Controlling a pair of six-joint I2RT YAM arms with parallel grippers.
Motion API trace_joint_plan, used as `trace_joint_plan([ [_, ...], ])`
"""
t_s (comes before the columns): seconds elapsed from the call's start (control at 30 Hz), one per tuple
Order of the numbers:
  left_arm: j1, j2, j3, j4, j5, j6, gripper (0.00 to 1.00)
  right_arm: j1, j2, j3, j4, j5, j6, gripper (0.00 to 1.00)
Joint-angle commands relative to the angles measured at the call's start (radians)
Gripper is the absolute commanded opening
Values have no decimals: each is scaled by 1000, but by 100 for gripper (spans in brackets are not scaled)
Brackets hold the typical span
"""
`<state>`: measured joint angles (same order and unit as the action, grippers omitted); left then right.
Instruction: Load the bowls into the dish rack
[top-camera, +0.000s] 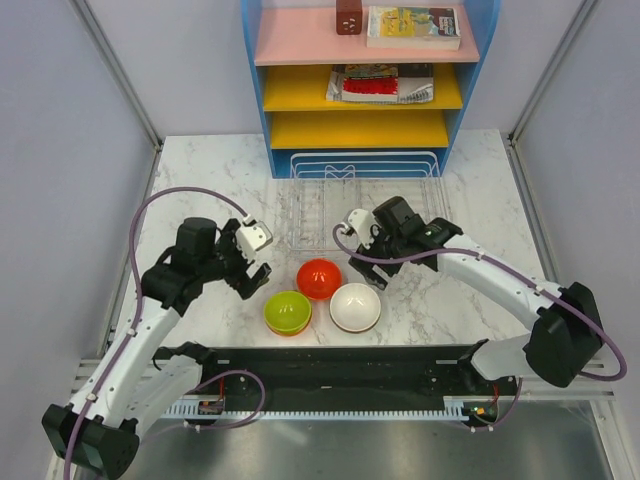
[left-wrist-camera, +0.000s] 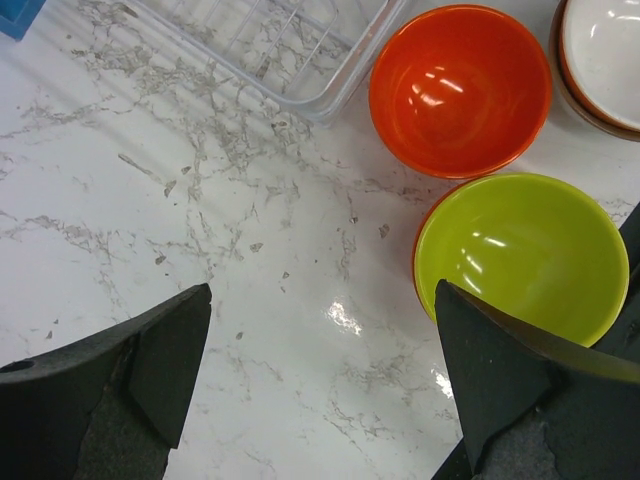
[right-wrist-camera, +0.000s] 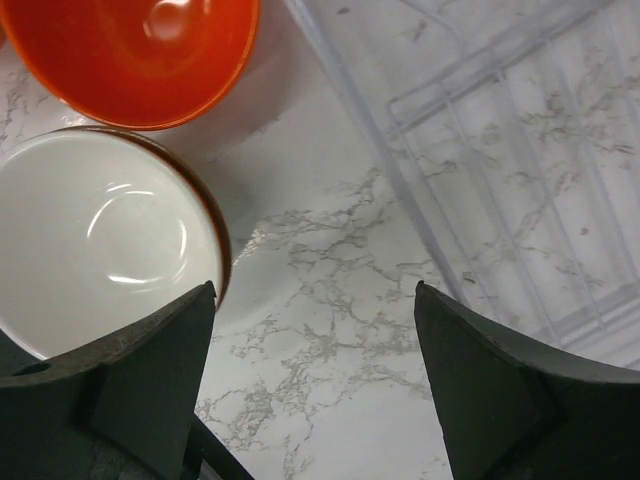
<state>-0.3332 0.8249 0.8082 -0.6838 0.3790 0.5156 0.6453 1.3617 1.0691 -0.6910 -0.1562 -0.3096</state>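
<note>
Three bowls sit on the marble table in front of the dish rack (top-camera: 365, 200), which stands bare: a red-orange bowl (top-camera: 319, 278), a lime green bowl (top-camera: 287, 312) and a white bowl (top-camera: 355, 307). An orange rim shows under the lime bowl (left-wrist-camera: 520, 255), and a dark reddish rim under the white bowl (right-wrist-camera: 95, 240). My left gripper (top-camera: 254, 280) hangs open just left of the lime bowl, over bare table (left-wrist-camera: 322, 290). My right gripper (top-camera: 368, 272) is open above the table between the white bowl and the rack's clear tray (right-wrist-camera: 500, 150), holding nothing (right-wrist-camera: 313, 288).
A blue shelf unit (top-camera: 365, 80) with pink and yellow shelves stands behind the rack, carrying books and a small brown box (top-camera: 348, 16). Grey walls flank the table on both sides. The arms' black base rail (top-camera: 330, 365) runs along the near edge.
</note>
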Motion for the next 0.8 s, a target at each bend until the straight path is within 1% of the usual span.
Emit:
trace_joint_plan([
  [0.0,-1,-24,-24,-20,-25,3,100,63,16,-20,-16,17,-22,87],
  [0.03,-1,-27,-27,-20,-25,1,100,71,25,-21,-16,21,-22,88],
  [0.1,-1,-30,-32,-22,-26,0,100,82,36,-32,-13,24,-23,85],
  [0.27,0,-38,-44,-22,-25,-5,100,96,80,-35,-7,38,-26,71],
  [0.43,-1,-30,-50,-22,-25,-6,100,126,97,-40,-16,35,-26,65],
  [0.5,-1,-29,-50,-20,-25,-6,100,131,99,-40,-22,34,-29,55],
  [0.53,0,-27,-50,-22,-20,-8,100,132,100,-38,-24,33,-29,52],
  [0.57,-1,-26,-50,-20,-19,-9,100,134,99,-37,-28,29,-31,51],
  [0.6,0,-24,-50,-20,-14,-15,100,134,94,-32,-39,23,-32,54],
  [0.63,0,-23,-50,-20,-8,-15,100,134,91,-31,-41,23,-33,54],
  [0.7,-1,-15,-53,-17,1,-23,100,134,83,-32,-44,20,-36,49],
  [0.77,-1,-7,-58,-16,11,-28,100,136,82,-34,-47,6,-39,50],
])
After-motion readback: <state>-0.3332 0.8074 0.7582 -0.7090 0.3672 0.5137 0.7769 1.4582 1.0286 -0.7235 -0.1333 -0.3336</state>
